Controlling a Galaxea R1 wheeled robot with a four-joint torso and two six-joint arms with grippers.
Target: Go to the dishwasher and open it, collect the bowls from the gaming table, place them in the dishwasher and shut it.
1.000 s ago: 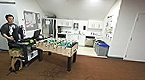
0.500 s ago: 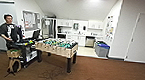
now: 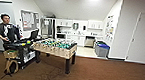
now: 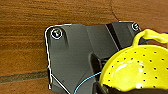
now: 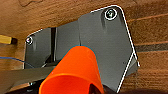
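- Yellow bowl (image 4: 136,72): perforated plastic with a loop handle, seen close against the left arm over brown floor (image 4: 25,37). Judged light, stiff and slick; best held by rim or handle.
- Orange bowl (image 5: 75,72): smooth plastic, close against the right arm. Judged light and slippery; best held at the rim.
- Jaws, both arms: cannot tell whether open or closed.
- Dishwasher (image 3: 89,41): steel front, far kitchen, beyond the football table (image 3: 55,48). Person (image 3: 6,31) at left.
- Writing: none readable.
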